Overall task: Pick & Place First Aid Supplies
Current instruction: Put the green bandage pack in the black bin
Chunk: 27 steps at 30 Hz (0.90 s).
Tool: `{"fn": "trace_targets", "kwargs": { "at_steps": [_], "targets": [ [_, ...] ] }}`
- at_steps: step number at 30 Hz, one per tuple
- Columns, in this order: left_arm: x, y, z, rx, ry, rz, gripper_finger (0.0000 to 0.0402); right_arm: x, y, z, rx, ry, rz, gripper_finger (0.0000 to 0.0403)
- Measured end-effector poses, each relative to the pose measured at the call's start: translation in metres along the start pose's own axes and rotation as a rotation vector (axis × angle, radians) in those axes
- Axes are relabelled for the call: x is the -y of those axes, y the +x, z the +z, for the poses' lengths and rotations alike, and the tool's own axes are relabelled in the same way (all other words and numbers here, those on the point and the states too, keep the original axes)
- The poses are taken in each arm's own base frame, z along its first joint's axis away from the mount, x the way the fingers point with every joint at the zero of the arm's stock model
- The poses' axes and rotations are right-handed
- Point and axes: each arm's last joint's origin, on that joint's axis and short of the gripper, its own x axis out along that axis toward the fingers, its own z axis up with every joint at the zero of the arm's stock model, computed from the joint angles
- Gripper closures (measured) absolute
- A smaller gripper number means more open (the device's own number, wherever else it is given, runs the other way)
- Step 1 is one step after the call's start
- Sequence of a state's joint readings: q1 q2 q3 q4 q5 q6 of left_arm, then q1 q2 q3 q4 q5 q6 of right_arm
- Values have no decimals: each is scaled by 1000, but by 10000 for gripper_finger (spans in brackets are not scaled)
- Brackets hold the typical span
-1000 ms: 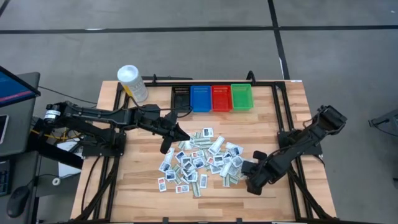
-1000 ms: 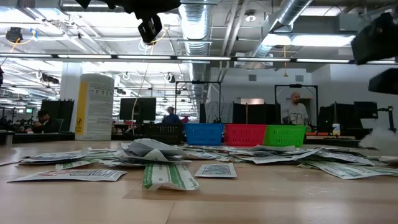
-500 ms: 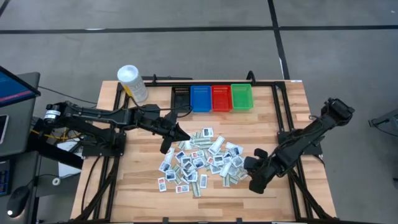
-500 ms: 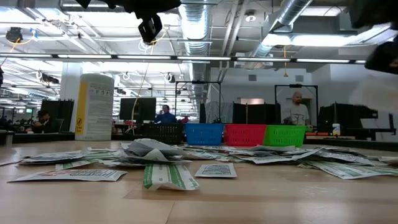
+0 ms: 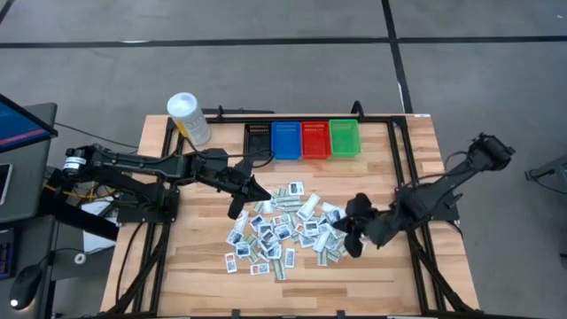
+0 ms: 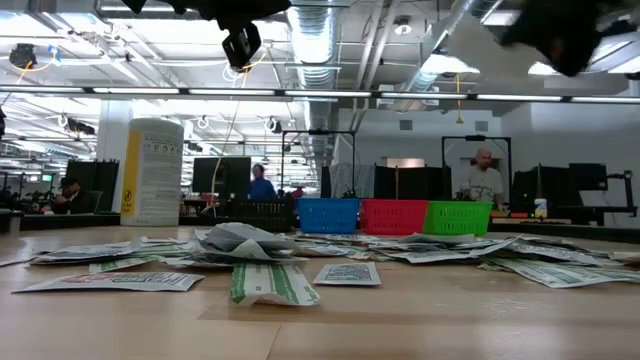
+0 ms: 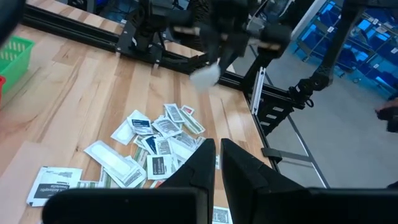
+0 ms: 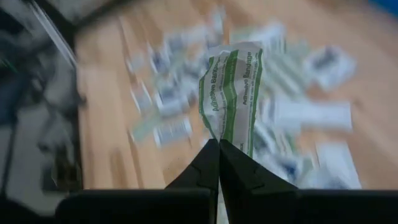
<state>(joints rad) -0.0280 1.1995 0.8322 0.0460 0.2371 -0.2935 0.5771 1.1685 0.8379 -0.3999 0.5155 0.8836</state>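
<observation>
Pinching a green-striped packet (image 8: 231, 93), the right gripper (image 8: 218, 149) looks fully closed.

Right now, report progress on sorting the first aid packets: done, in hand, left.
Done: nothing visible; the blue bin, red bin and green bin show no packets inside. In hand: the right gripper is shut on a green-striped bandage packet, above the pile's right edge. Left: the pile of packets on the table; the left gripper is shut and empty at its left edge.
</observation>
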Motion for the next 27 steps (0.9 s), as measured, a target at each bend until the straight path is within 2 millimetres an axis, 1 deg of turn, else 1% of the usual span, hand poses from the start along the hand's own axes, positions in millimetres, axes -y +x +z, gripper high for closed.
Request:
{"fn": "trace_targets", "kwargs": {
  "at_steps": [6, 10, 14, 21, 27],
  "targets": [
    [0, 0, 0, -2, 0, 0, 376, -7, -7, 28, 227, -10, 90, 402],
    [1, -1, -1, -14, -1, -32, 376, -8, -7, 39, 301, -33, 109, 402],
    [3, -5, 0, -29, -2, -65, 376, -5, -4, 46, 334, -9, 102, 402],
    [6, -29, 3, -39, 34, -44, 376, 4, 0, 59, 389, 38, 76, 402],
    [9, -48, 10, 23, 140, -19, 376, 19, 5, 78, 465, 103, 34, 402]
  ]
}}
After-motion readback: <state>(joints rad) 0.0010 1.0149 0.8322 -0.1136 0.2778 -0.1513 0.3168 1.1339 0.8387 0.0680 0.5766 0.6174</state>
